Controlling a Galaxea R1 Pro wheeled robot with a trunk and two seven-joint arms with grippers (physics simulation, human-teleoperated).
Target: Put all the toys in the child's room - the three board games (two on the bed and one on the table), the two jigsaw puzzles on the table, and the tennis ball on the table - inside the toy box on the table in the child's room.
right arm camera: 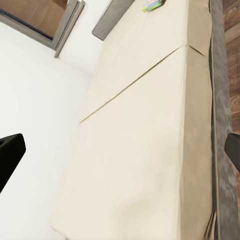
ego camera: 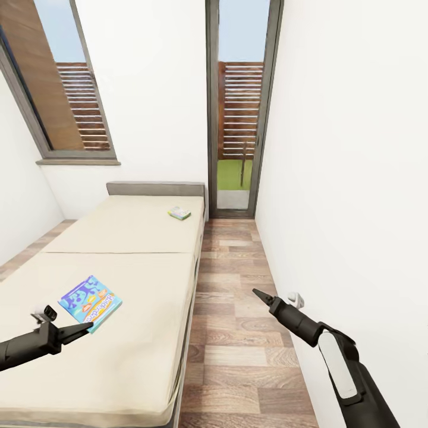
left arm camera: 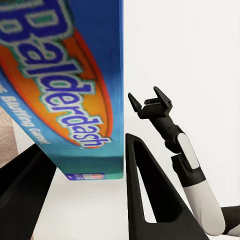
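Note:
A blue board game (ego camera: 90, 302) is held in the air in front of the near part of the cream bed (ego camera: 119, 238). My left gripper (ego camera: 87, 326) is at its near edge. Its fingers are closed on the box, gripping it by that edge. A second, pale green board game (ego camera: 179, 213) rests near the grey headboard, far from both arms, and shows again (right arm camera: 152, 5) at the bed's (right arm camera: 150, 125) far end. My right gripper (ego camera: 257, 293) hangs open over the floor beside the bed, holding nothing; its spread fingers (left arm camera: 149, 102) stand against the white wall. The table, toy box, jigsaw puzzles and tennis ball are out of view.
A narrow strip of wood floor (ego camera: 238, 309) runs between the bed and the white right wall (ego camera: 356, 208), which is close to my right arm. A glass door (ego camera: 241, 119) closes the far end. A window (ego camera: 65, 89) sits above the headboard at left.

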